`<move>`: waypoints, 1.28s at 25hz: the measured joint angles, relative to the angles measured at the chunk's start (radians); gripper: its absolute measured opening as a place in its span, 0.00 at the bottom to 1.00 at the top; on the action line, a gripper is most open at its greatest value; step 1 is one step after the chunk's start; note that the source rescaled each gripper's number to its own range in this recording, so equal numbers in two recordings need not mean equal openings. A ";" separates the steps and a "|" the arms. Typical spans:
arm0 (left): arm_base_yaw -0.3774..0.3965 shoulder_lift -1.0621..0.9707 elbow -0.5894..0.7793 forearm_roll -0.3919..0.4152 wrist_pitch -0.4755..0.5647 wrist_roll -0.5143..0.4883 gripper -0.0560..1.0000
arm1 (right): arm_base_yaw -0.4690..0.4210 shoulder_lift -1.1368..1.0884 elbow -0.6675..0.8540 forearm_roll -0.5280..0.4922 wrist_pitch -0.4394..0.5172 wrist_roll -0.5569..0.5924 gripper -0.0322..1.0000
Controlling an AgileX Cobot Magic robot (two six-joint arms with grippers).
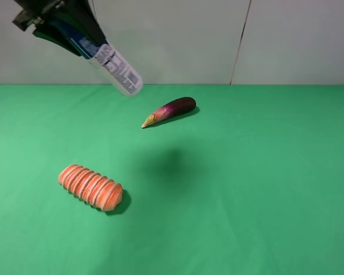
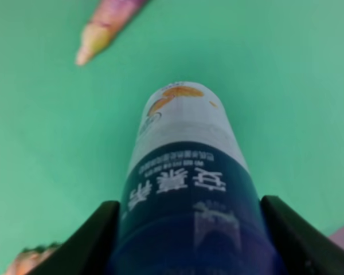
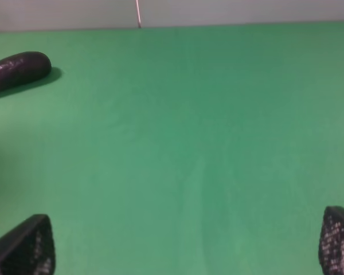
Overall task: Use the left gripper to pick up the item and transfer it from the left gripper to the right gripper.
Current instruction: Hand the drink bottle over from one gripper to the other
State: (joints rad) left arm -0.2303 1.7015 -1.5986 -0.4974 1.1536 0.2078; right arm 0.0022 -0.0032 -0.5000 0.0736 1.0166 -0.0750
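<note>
Between the jaws of the left gripper [image 2: 190,206] we find the item [image 1: 114,69], a slim spray can, clamped at its dark blue end with a black finger [image 2: 92,240] pressed against each side. The can is held up clear of the green cloth [image 1: 264,172] and hangs tilted. Its white printed end sticks out beyond the fingertips and points down and away from the arm.

Past that free end, lower down on the cloth, we see the purple eggplant [image 1: 171,110] lying on its side, its pale stem tip on the side nearer the can. The two are apart. Beneath the left jaws and off to one side, the orange ribbed loaf [image 1: 90,187] rests on the cloth, well apart from the can. Only a blurred edge of it shows in the left wrist view. A soft shadow [image 1: 172,163] darkens the cloth between the eggplant and the loaf.

The right gripper [image 3: 183,243] shows only in its own wrist view. There we see its two fingertips [image 3: 26,246] spread wide apart, high over the green cloth. Far ahead of those jaws and off to one side lies the dark rounded end of the eggplant, touching neither finger.
</note>
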 joint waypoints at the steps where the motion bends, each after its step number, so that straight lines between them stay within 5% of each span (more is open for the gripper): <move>1: -0.022 0.000 0.000 0.000 -0.015 0.001 0.06 | 0.000 0.000 0.000 0.001 0.000 0.000 1.00; 12: -0.255 0.000 0.000 -0.007 -0.133 0.018 0.06 | 0.000 0.100 -0.057 0.015 -0.006 -0.019 1.00; 17: -0.338 0.000 0.000 -0.015 -0.147 0.019 0.06 | 0.007 0.256 -0.125 0.033 -0.087 -0.108 1.00; 32: -0.420 0.005 0.000 -0.084 -0.218 0.043 0.06 | 0.345 0.514 -0.136 0.162 -0.387 -0.336 1.00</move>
State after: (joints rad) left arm -0.6506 1.7063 -1.5986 -0.5810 0.9360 0.2507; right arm 0.3475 0.5112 -0.6356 0.2353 0.6292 -0.4112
